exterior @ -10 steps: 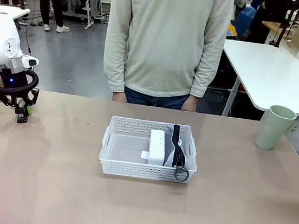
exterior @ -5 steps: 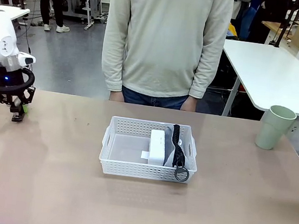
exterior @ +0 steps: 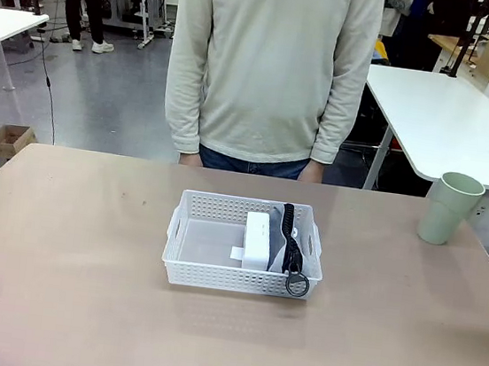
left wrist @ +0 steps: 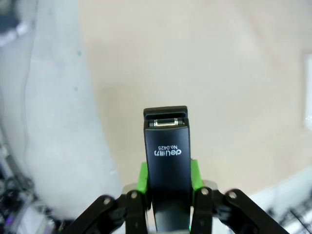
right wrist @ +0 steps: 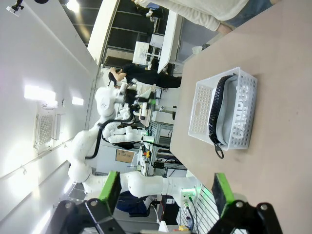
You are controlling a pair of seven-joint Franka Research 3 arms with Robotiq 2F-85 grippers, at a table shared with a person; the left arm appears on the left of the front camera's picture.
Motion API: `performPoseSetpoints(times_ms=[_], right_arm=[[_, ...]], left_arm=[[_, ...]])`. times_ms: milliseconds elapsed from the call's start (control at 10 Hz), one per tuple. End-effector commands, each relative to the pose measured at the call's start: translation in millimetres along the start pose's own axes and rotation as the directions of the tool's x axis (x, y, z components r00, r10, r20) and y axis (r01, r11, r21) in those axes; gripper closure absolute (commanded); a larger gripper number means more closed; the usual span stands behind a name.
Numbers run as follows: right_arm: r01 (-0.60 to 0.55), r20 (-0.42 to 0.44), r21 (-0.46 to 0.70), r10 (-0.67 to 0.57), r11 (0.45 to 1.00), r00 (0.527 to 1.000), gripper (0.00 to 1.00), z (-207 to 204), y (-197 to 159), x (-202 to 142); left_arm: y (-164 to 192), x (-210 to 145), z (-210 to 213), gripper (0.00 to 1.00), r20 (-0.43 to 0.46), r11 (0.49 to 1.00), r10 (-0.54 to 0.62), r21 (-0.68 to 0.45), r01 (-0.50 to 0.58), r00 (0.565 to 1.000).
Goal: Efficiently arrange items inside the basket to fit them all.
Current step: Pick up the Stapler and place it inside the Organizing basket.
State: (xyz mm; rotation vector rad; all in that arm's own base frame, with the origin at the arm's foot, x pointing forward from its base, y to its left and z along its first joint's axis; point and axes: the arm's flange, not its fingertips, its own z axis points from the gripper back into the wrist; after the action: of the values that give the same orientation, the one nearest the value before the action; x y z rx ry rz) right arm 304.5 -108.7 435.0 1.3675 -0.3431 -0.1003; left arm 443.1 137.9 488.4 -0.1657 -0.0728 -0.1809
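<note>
left pincer (left wrist: 168, 178), pointing down, clamps stapler (left wrist: 165, 144)

We look across a tan table (exterior: 53, 285). Beyond it lies a grey floor (exterior: 111, 104). Right of the table stands a white table (exterior: 449, 119). Off its far left corner sit a cardboard box (exterior: 9, 138) and a white desk (exterior: 5, 24). Farther off, a white ceiling (right wrist: 48, 58) carries bright lights (right wrist: 41, 92).

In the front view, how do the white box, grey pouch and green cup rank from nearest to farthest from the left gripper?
1. white box, middle of the basket.
2. grey pouch, against the box's right side.
3. green cup, far right.
</note>
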Motion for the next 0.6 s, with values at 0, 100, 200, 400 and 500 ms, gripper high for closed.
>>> performPoseSetpoints(times_ms=[0, 100, 200, 400, 500], right_arm=[[-0.013, 0.009, 0.017, 0.012, 1.000, 1.000, 0.00, 0, 2, 2], [-0.013, 0.009, 0.017, 0.012, 1.000, 1.000, 0.00, 0, 2, 2], [-0.013, 0.009, 0.017, 0.012, 1.000, 1.000, 0.00, 0, 2, 2], [-0.013, 0.009, 0.017, 0.012, 1.000, 1.000, 0.00, 0, 2, 2], [-0.013, 0.009, 0.017, 0.012, 1.000, 1.000, 0.00, 0, 2, 2]], left_arm=[[6, -82, 26, 1.00, 0.137, 0.992, -0.081, -0.081, 0.093, 0.987], [12, -95, 29, 1.00, 0.208, 0.996, 0.004, -0.088, 0.015, 0.978], [3, -46, 24, 0.75, 0.056, 0.997, -0.067, -0.031, 0.069, 0.996], [3, -46, 24, 0.75, 0.056, 0.997, -0.067, -0.031, 0.069, 0.996], [3, -46, 24, 0.75, 0.056, 0.997, -0.067, -0.031, 0.069, 0.996]])
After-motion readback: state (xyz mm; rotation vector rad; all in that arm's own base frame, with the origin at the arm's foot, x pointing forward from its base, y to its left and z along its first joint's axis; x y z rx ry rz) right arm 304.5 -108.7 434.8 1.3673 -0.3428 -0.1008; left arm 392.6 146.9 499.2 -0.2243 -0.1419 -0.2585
